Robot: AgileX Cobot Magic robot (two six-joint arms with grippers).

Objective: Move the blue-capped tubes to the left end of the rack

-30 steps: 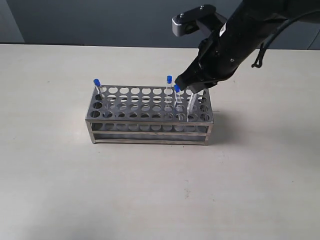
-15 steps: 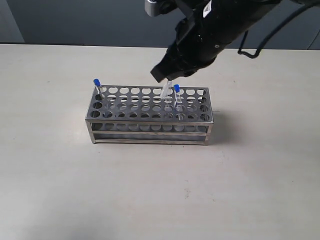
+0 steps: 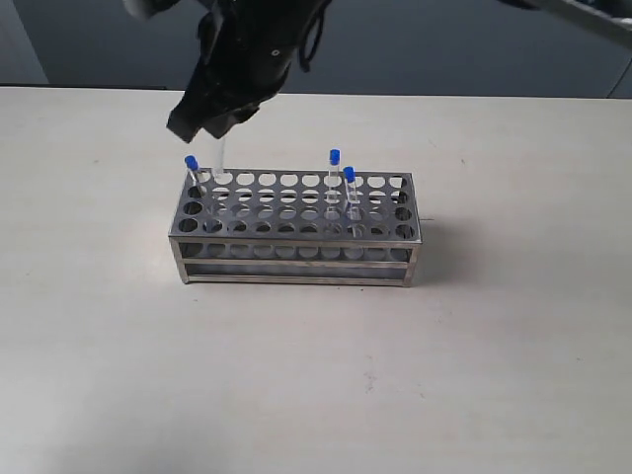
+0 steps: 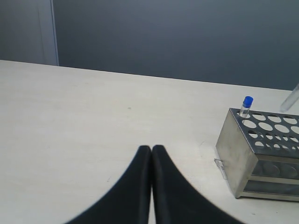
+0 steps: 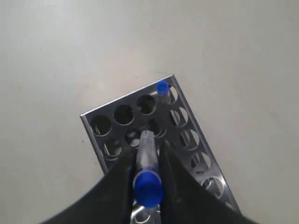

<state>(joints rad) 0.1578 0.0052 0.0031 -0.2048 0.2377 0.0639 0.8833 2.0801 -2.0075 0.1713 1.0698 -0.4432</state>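
Exterior, right fingers [image 3: 207, 117]: clamped on the carried tube [image 3: 223, 158], upper left of frame, above the left end of the rack [image 3: 296, 259]; tip not yet in a hole.
Exterior, others: seated tube [image 3: 192, 166] at the rack's left corner; two more tubes [image 3: 335, 158] [image 3: 349, 176] right of centre, awaiting transfer.
Left wrist, left fingers [image 4: 145, 186]: pressed together, empty, bottom centre, apart from the rack at right.
Right wrist, advice: centre the tip over a free hole beside the seated tube, straighten, lower slowly, release only once bottomed.

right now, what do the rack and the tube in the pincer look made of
The rack looks like metal, probably steel: silvery brushed sheen. The held tube is see-through, so clear plastic or glass; its blue cap looks like matte plastic.
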